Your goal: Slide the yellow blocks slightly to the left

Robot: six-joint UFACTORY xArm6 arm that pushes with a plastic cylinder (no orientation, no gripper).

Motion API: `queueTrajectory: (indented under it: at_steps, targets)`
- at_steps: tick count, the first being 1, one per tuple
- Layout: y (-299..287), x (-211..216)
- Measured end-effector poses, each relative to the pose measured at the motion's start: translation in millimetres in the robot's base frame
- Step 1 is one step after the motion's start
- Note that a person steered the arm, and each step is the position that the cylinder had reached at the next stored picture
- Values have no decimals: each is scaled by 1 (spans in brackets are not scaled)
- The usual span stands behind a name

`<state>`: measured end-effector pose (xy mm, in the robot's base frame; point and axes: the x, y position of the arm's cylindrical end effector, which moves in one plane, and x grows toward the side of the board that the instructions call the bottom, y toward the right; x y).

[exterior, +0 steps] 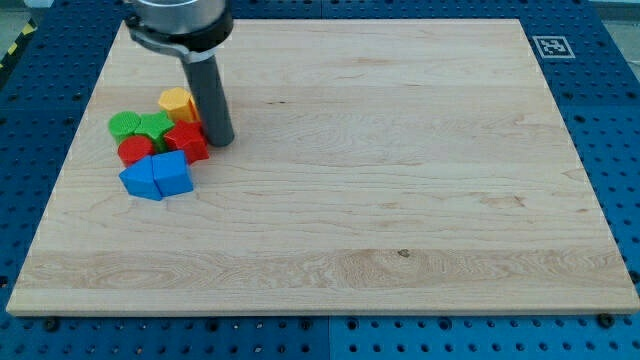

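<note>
A yellow block (177, 103) sits at the top of a tight cluster near the board's left edge; another yellow block partly shows between it and the rod. My tip (220, 141) rests on the board just right of the cluster, right of and slightly below the yellow blocks and close beside a red block (187, 141). Below the yellow blocks are a green round block (125, 125) and a green star-like block (155, 126). A red cylinder (134, 150) and two blue blocks (143, 179) (172, 173) lie lower down.
The wooden board (400, 180) lies on a blue pegboard table. A black-and-white marker tag (551, 46) is at the board's top right corner. The arm's dark body (178, 20) hangs over the top left.
</note>
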<state>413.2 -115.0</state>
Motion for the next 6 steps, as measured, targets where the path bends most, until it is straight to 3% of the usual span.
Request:
queueTrajectory:
  at_steps: [2, 6]
  targets:
    - [24, -60]
    - [-56, -61]
